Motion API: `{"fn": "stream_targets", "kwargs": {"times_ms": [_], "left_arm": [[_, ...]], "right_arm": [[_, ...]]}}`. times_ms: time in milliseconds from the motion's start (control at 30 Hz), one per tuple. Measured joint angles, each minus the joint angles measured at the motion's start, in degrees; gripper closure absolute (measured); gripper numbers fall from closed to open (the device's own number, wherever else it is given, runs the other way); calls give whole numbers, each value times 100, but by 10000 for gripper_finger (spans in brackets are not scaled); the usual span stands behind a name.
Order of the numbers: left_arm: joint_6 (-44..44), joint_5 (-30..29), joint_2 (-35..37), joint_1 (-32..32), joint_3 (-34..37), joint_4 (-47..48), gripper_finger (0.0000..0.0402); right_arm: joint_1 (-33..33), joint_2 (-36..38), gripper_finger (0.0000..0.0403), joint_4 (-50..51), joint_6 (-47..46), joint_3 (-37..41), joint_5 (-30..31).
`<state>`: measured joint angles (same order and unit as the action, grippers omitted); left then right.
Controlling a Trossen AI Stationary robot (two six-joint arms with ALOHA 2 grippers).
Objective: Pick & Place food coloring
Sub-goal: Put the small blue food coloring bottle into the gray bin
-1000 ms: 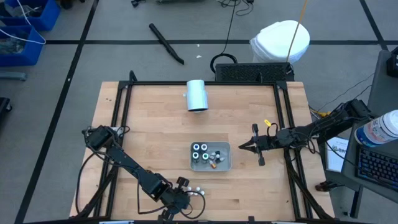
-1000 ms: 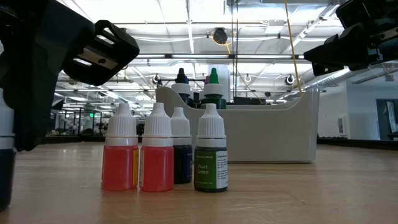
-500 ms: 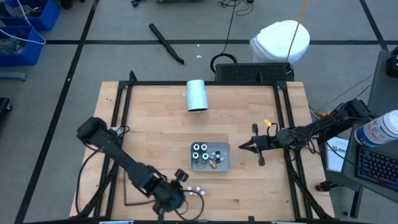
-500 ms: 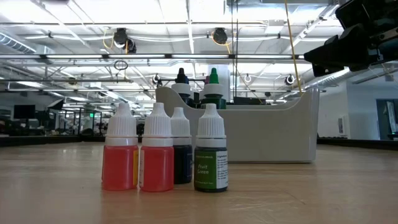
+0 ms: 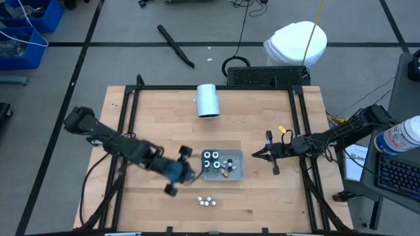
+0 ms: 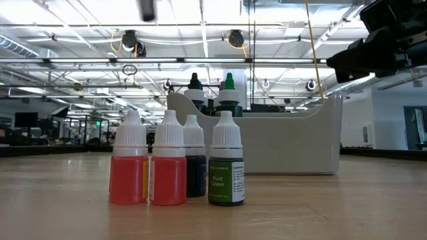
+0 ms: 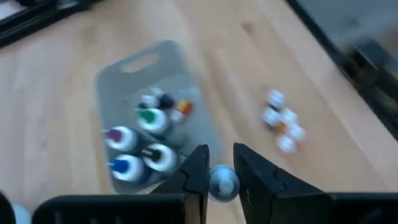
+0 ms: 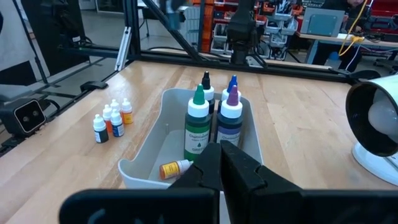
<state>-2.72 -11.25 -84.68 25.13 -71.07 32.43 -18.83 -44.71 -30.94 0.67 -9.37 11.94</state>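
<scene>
My left gripper (image 5: pixel 187 174) hangs above the table just left of the grey tray (image 5: pixel 237 174) and is shut on a small white-capped food coloring bottle (image 7: pixel 222 182). Several bottles stand or lie in the tray (image 7: pixel 124 74). A cluster of white-capped bottles (image 5: pixel 207 201) stands on its bases on the wood near the near edge; the low view shows red, dark and green ones (image 6: pixel 177 167). My right gripper (image 5: pixel 256 155) waits shut, right of the tray, its fingers together in its wrist view (image 8: pixel 221 158). My left gripper pinches the little bottle between its two fingers, coming from above and pointing down. Only the bottle's white cap (image 7: pixel 222 184) shows between the fingers (image 7: pixel 198 163). The bottle is lifted clear of the table.
A white cylinder (image 5: pixel 207 99) lies near the table's far edge. A black frame (image 5: pixel 131 118) runs around the tabletop. Bare wood stretches left of the tray and between tray and cylinder.
My left gripper has risen from the near edge beside the bottle cluster and swung toward the far side, to the tray's left edge, leaving the low view's foreground. The cluster on the table has stayed put.
</scene>
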Motion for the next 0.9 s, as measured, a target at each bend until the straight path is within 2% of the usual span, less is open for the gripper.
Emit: {"fn": "stream_targets", "kwargs": {"times_ms": [100,267,367,567,700,900], "left_arm": [[291,2,-48,-385,92,-319,338],[277,193,-631,-759,-327,-441,338],[-126,341,-1168,-846,-925,-319,338],[-664,638,-2612,-1081,-2602,271,338],[-873,651,-3369,-1223,-3581,631,339],[-1209,775,-4089,-1457,-4086,680,339]], "right_arm": [[0,2,403,-6,0,0,-1],[-2,2,403,4,2,0,-2],[-1,3,403,-10,7,2,0],[-1,1,403,27,4,4,-2],[0,2,403,82,4,4,-2],[0,1,403,122,8,4,-3]]}}
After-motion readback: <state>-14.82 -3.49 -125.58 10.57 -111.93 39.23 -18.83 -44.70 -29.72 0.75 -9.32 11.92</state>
